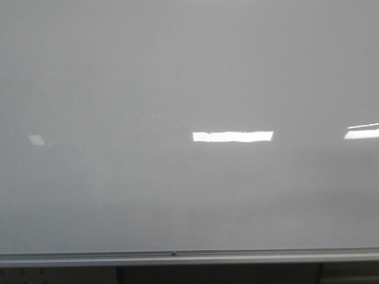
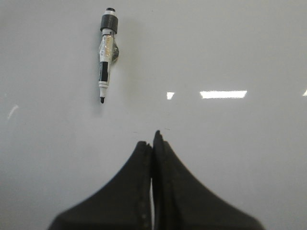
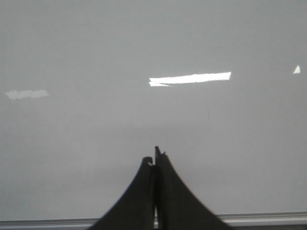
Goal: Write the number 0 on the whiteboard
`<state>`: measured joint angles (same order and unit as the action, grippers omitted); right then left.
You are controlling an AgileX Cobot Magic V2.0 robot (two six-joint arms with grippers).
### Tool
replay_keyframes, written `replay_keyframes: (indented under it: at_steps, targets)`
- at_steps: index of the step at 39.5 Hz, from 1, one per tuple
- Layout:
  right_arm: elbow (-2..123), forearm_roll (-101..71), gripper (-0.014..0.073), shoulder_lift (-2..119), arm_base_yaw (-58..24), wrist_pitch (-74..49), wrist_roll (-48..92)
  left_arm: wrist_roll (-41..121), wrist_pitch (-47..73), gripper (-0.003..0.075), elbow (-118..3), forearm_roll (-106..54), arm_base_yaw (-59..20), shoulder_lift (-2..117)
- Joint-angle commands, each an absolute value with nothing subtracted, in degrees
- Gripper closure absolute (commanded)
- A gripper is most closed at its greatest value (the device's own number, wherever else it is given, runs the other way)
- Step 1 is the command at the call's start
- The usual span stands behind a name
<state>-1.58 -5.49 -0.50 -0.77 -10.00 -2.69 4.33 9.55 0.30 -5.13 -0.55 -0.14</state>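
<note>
A plain indoor workroom, office- or lab-like, is showing here: a large glossy whiteboard is filling the front view, its silver aluminium rail running along the bottom. Rectangular light reflections are glaring on it, and a marker pen is sticking to the board.

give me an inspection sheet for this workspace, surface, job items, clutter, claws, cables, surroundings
Surface: whiteboard, glossy pale grey, bright light reflections across it, one faint short mark left of centre; silver rail along the bottom edge.
Job's things: no number 0 drawn on the board; a marker, uncapped with black tip showing, appears against the board in the left wrist view only.
Clutter: nothing seen.
Claws: left claw shut, holding nothing; right claw shut, holding nothing. Neither appears in the front view.
Cables: nothing seen.
Surroundings: dark strip below the rail, too dim to make out.
</note>
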Motion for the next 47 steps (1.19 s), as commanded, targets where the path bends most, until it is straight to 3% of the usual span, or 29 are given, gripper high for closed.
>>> replay_keyframes:
  at_steps: [1, 47]
  targets:
    - [-1.58, -5.08, 0.0662, -1.48, -0.64, -5.82, -2.52, 3.92, 4.55, 0.0740, 1.63, -5.31, -0.50, -0.72]
    - [-1.58, -5.08, 0.0662, -1.48, -0.64, -4.70, -2.52, 3.92, 4.32, 0.0740, 1.63, -5.31, -0.50, -0.72]
